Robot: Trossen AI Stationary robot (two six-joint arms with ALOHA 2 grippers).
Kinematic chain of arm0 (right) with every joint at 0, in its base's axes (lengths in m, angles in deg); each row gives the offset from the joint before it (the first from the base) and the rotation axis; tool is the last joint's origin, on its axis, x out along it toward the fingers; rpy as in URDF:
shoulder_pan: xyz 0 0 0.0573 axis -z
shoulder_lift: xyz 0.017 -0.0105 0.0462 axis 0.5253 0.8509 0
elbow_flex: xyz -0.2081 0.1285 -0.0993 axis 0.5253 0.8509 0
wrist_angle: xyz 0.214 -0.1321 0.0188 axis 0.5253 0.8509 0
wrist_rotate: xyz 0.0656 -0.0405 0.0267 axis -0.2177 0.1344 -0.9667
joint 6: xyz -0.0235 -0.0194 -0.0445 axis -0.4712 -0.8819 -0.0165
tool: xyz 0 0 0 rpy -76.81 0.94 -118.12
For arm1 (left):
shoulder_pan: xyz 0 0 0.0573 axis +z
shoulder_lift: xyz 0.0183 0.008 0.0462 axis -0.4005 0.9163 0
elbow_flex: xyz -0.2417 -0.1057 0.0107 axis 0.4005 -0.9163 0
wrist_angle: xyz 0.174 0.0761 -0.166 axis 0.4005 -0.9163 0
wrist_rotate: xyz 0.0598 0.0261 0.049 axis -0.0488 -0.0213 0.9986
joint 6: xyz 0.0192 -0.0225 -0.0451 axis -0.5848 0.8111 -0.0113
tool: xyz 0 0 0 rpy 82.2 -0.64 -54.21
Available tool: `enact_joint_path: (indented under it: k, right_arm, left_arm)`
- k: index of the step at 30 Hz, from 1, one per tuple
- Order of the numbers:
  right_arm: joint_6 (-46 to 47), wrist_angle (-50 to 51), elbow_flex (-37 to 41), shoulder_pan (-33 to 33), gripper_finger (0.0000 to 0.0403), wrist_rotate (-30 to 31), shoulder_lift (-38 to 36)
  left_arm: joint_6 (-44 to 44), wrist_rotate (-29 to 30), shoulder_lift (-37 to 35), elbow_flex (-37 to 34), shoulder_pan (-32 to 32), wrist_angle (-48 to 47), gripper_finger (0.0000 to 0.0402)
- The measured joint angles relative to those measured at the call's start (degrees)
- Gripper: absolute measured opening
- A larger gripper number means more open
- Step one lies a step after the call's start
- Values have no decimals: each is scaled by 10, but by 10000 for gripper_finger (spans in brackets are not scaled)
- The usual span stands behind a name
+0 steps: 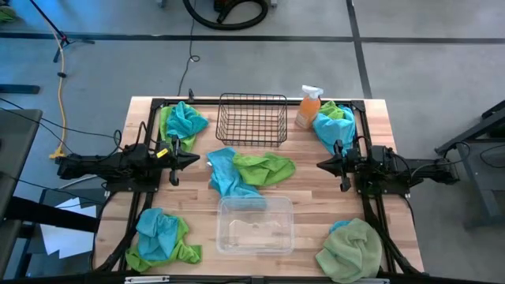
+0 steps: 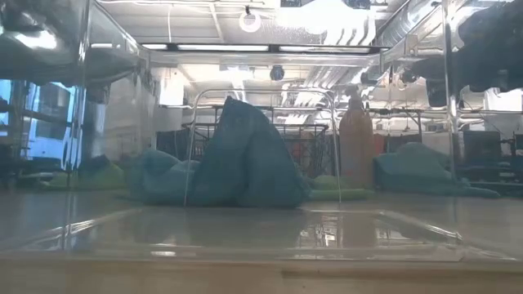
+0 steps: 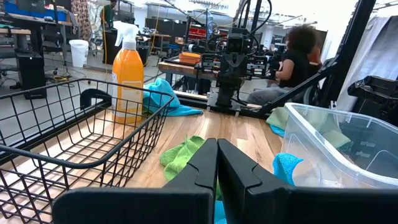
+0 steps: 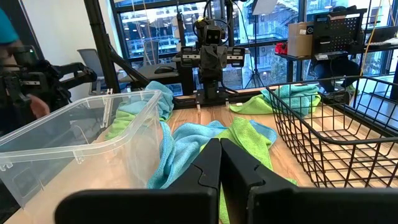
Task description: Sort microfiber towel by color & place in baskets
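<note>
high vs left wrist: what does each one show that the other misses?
Only the high view: the left end effector from outside, shut and empty, the blue and green towel piles at the left corners, and the pale sage towel.

Only the left wrist view: a seated person in the room beyond the table.

Both: the wire basket, the orange spray bottle, the clear tub, the lime green towel mid-table, and the right end effector, shut.
</note>
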Motion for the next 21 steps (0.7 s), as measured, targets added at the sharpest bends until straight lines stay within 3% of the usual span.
enact_joint_path:
  k: [9,13,21]
  right_arm:
    - [0,0,0,0,0,0,0]
    - [0,0,0,0,0,0,0]
    - [0,0,0,0,0,0,0]
  left_arm:
    - [15,1,0,0,0,1,0]
    - [29,30,0,0,0,38,0]
    - [241,164,0,0,0,256,0]
